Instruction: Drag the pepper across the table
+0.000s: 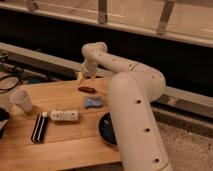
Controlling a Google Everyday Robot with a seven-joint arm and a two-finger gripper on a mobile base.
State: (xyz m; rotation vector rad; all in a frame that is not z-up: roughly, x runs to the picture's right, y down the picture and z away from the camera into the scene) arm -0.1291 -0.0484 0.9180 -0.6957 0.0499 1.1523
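Observation:
The pepper [87, 89] is a slim dark red-brown piece lying on the light wooden table [60, 140] near its far edge. My gripper [80, 76] hangs at the end of the white arm, just above and behind the pepper, over the table's back edge. It is apart from the pepper and holds nothing that I can see.
A light blue lumpy pad [93, 102] lies just in front of the pepper. A white box [64, 115] and a black bar [39, 128] lie further forward. A white cup [21, 101] stands at the left, a dark bowl [106, 131] at the right edge beside my arm.

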